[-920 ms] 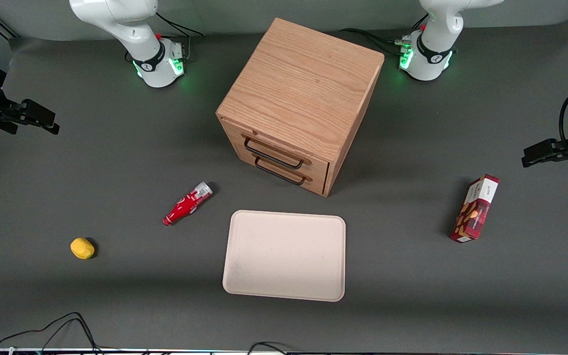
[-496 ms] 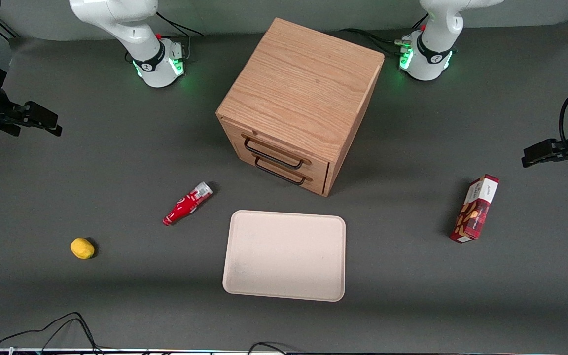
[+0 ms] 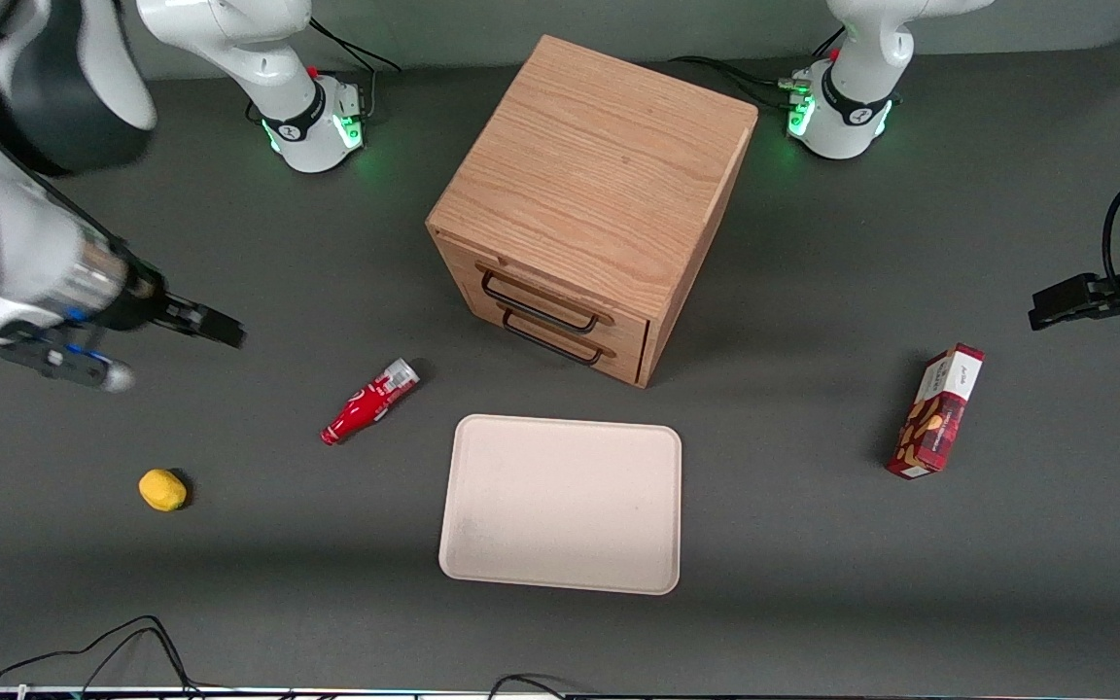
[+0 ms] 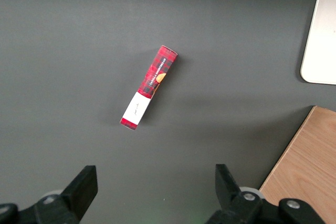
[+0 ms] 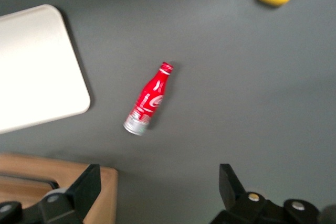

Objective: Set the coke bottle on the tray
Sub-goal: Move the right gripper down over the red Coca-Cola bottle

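The coke bottle [image 3: 369, 401] lies on its side on the dark table, silvery base toward the wooden cabinet, red neck toward the front camera. It also shows in the right wrist view [image 5: 148, 99]. The cream-beige tray [image 3: 562, 503] lies flat beside the bottle, a little nearer the front camera, with nothing on it; its corner shows in the right wrist view [image 5: 37, 66]. My right gripper [image 3: 218, 332] hangs above the table, apart from the bottle, toward the working arm's end. It is open and holds nothing [image 5: 159, 182].
A wooden two-drawer cabinet [image 3: 594, 194] stands above the tray in the front view, drawers shut. A yellow lemon [image 3: 162, 489] lies toward the working arm's end. A red snack box [image 3: 939, 410] lies toward the parked arm's end. Cables run along the table's front edge.
My right arm has swung in from the table's end toward the bottle, and the gripper is now over the table. The bottle, tray and other things have not moved.
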